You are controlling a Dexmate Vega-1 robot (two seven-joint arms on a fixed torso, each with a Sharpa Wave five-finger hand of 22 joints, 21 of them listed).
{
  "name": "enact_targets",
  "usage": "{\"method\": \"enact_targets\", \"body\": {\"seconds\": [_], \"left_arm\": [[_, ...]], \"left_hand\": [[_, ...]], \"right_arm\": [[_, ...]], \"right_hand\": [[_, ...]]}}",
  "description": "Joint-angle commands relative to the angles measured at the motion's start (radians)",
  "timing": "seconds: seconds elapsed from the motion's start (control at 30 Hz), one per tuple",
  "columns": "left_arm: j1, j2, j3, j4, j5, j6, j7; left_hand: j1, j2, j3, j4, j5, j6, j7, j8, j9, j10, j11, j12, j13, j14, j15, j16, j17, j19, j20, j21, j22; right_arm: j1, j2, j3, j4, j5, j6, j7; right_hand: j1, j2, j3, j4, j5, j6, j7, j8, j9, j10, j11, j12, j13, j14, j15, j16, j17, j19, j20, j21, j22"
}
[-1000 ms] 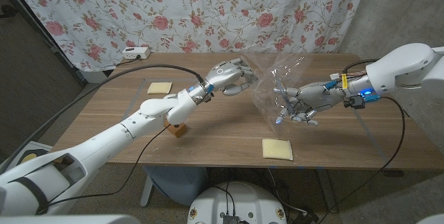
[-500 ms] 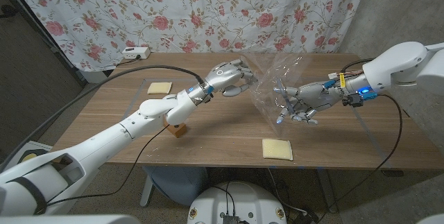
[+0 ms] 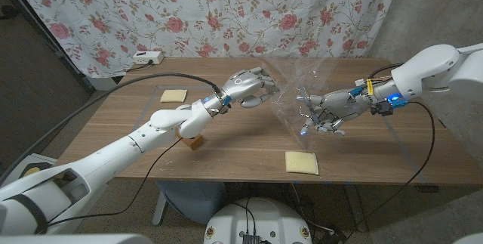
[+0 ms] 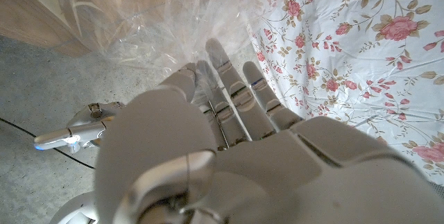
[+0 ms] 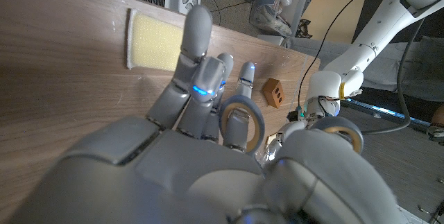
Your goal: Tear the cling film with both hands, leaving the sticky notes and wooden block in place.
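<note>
The left hand (image 3: 250,88) curls its fingers (image 4: 229,89) on the cling film (image 3: 296,93), held above the table at about one o'clock from centre. The film looks featherlight, limp and clingy, best pinched at opposite edges. The right hand (image 3: 323,112) grips its three-o'clock edge, fingers (image 5: 196,57) partly spread.

From where I stand there is no writing, label, brand, number or sign clear enough to read on anything in the room.
</note>
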Motion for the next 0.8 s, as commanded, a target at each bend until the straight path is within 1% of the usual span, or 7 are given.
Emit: {"method": "enact_targets", "body": {"seconds": [0.03,0.2,0.37,0.53,0.6,0.73,0.8], "left_arm": [[0.009,0.007,-0.009,-0.003,-0.005,0.016,-0.008],[0.006,0.003,-0.007,0.003,-0.001,0.02,-0.005],[0.002,-0.002,-0.004,0.009,-0.009,0.018,-0.009],[0.003,-0.004,-0.002,0.01,-0.01,0.018,-0.004],[0.005,-0.005,-0.003,0.009,-0.014,0.018,0.0],[0.01,0.0,-0.006,-0.001,-0.013,0.021,-0.002],[0.012,0.002,-0.007,-0.002,-0.013,0.021,0.001]], "left_hand": [[-0.007,0.003,0.01,0.0,-0.003,0.01,-0.001,-0.004,0.004,0.009,0.002,0.002,0.004,0.007,0.001,-0.004,0.002,0.001,-0.003,0.007,0.002],[-0.008,0.004,0.011,0.0,-0.003,0.009,0.0,-0.006,0.003,0.009,0.003,0.002,0.005,0.007,0.001,-0.004,0.002,-0.001,-0.002,0.007,0.002],[-0.008,0.004,0.011,-0.001,-0.003,0.01,-0.002,-0.007,0.003,0.009,0.002,0.0,0.003,0.008,0.001,-0.004,0.003,0.001,-0.003,0.009,0.002],[-0.008,0.004,0.012,-0.001,-0.003,0.008,-0.002,-0.009,0.003,0.009,0.003,-0.001,0.003,0.009,0.001,-0.004,0.003,0.0,-0.003,0.009,0.002],[-0.009,0.003,0.012,-0.001,-0.003,0.01,-0.001,-0.009,0.003,0.011,0.003,0.0,0.004,0.009,0.001,-0.004,0.003,0.0,-0.003,0.01,0.002],[-0.009,0.003,0.012,-0.002,-0.003,0.012,0.0,-0.009,0.003,0.01,0.003,0.0,0.004,0.008,0.001,-0.005,0.003,0.0,-0.003,0.01,0.002],[-0.009,0.003,0.012,-0.002,-0.004,0.011,0.0,-0.01,0.003,0.011,0.003,0.0,0.004,0.009,0.001,-0.004,0.003,-0.001,-0.003,0.01,0.002]], "right_arm": [[-0.034,-0.06,0.02,-0.004,0.05,0.047,-0.033],[-0.07,-0.06,0.056,-0.01,0.051,0.042,-0.027],[-0.15,-0.06,0.14,-0.009,0.055,0.042,-0.034],[-0.194,-0.06,0.186,-0.009,0.058,0.038,-0.035],[-0.196,-0.057,0.186,-0.009,0.056,0.038,-0.033],[-0.178,-0.055,0.165,-0.009,0.056,0.036,-0.029],[-0.184,-0.057,0.169,-0.009,0.054,0.041,-0.032]], "right_hand": [[-0.005,0.004,0.001,0.001,0.008,-0.133,0.128,0.006,0.003,0.135,-0.118,0.009,0.008,-0.035,-0.065,-0.002,0.002,0.023,-0.065,0.001,0.003],[-0.006,0.006,0.002,0.001,0.009,-0.133,0.127,0.006,0.002,0.133,-0.12,0.006,0.002,-0.035,-0.065,-0.002,0.002,0.025,-0.065,0.001,0.003],[-0.006,0.008,0.002,0.001,0.01,-0.132,0.128,0.006,0.002,0.135,-0.12,0.005,-0.003,-0.034,-0.065,-0.002,0.002,0.024,-0.065,-0.002,0.0],[-0.006,0.009,0.002,0.0,0.01,-0.133,0.128,0.006,0.002,0.137,-0.119,0.005,-0.005,-0.035,-0.064,-0.002,0.002,0.026,-0.065,-0.001,0.001],[-0.006,0.01,0.002,0.0,0.01,-0.132,0.128,0.007,0.002,0.136,-0.121,0.004,-0.007,-0.034,-0.065,-0.002,0.002,0.025,-0.065,-0.002,0.0],[-0.007,0.01,0.002,0.0,0.01,-0.132,0.128,0.007,0.002,0.138,-0.12,0.008,-0.002,-0.034,-0.064,-0.002,0.002,0.025,-0.065,-0.002,0.001],[-0.007,0.01,0.002,0.0,0.01,-0.132,0.128,0.007,0.002,0.138,-0.12,0.008,-0.003,-0.034,-0.065,-0.002,0.002,0.025,-0.065,-0.002,0.001]]}}
